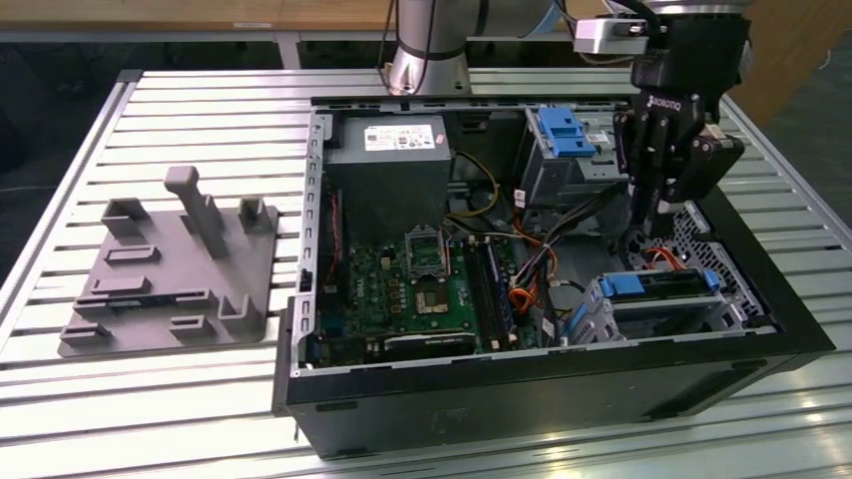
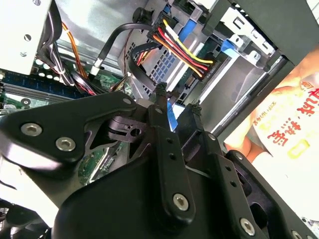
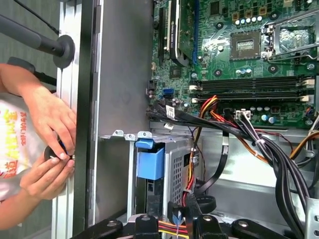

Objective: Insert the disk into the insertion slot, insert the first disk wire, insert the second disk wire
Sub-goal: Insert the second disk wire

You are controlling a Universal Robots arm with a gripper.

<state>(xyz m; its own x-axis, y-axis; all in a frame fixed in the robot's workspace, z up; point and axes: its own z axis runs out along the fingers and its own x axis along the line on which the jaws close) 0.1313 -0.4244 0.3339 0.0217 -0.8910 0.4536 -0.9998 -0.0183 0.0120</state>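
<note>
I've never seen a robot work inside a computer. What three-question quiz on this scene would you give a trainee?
1. True or false: the disk lies on the grey fixture.
2. The gripper is nearest to: A the motherboard; B the insertion slot; C the grey fixture.
3. Fill in: the disk's plastic frame is ___.
Key: 1 false, the disk sits in the insertion slot; 2 B; 3 blue.
</note>
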